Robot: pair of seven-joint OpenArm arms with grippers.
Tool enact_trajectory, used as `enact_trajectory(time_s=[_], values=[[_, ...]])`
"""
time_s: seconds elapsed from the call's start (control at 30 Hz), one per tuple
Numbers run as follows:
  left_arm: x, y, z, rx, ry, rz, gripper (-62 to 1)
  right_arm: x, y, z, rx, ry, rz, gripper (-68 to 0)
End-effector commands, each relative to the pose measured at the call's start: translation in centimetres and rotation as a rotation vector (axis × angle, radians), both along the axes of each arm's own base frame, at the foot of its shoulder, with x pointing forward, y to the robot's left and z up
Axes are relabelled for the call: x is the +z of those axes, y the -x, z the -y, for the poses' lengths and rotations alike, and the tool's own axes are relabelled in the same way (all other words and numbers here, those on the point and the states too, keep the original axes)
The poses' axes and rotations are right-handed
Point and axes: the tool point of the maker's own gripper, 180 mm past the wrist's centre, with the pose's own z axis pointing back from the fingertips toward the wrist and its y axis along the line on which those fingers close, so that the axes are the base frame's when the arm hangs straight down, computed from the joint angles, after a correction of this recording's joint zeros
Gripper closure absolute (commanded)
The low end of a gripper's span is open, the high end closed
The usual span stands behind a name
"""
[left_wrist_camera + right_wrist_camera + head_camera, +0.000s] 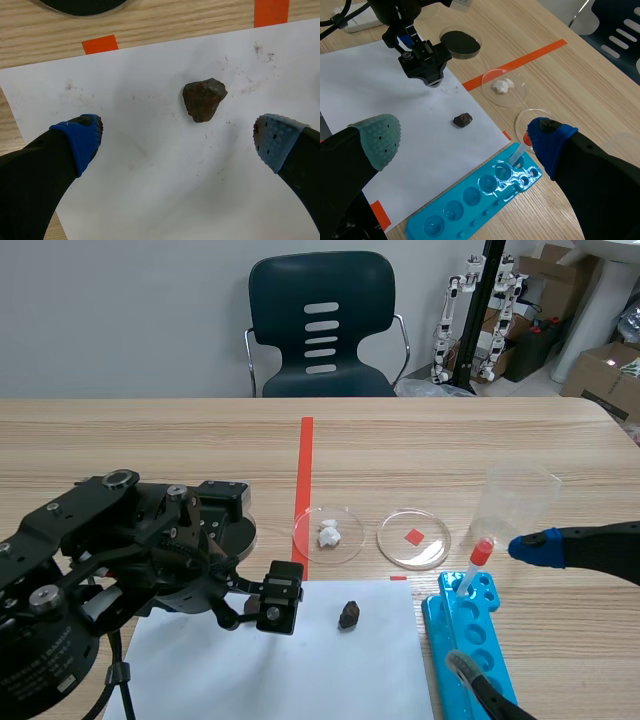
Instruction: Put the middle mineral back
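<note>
Nearest, the left end effector [177, 141]: spread wide, nothing between the fingers, low over the white sheet [150, 195]. Just ahead of the line between its fingertips, the dark brown mineral [203, 99], flat on the sheet, touching neither pad, somewhat closer to the paler blue pad [272, 140] than to the deep-blue one [82, 137]. No marked long axis: a blunt lump, narrowing a little toward the end effector, so probably no twist needed, only a short push forward, a slight shift toward the paler pad, and down.

Right end effector [464, 140]: also wide open and empty, over the blue well tray [480, 200], well apart from the mineral. Left arm plainly the nearer one, and judged the one to pick.

Farther out on the table [450, 440], beyond the sheet's far edge: a petri dish with white lumps [328, 532] by the tape line, and beside it a petri dish [413, 538] with a small red square. Likely home the one with the red square, though not certain; from the mineral, away from the robot and toward its right.
</note>
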Motion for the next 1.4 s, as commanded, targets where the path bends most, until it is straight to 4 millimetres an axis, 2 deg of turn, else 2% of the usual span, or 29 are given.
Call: enact_trajectory(time_s=[0.0, 1.37], values=[[0.68, -0.59, 0.16, 0.001, 0.009, 0.023, -62.3, 0.44, -0.12, -0.15, -0.001, -0.019, 0.009, -52.9], [0.61, -0.43, 0.03, 0.015, 0.006, 0.013, -62.3, 0.44, -0.12, -0.15, -0.001, -0.019, 0.009, -52.9]])
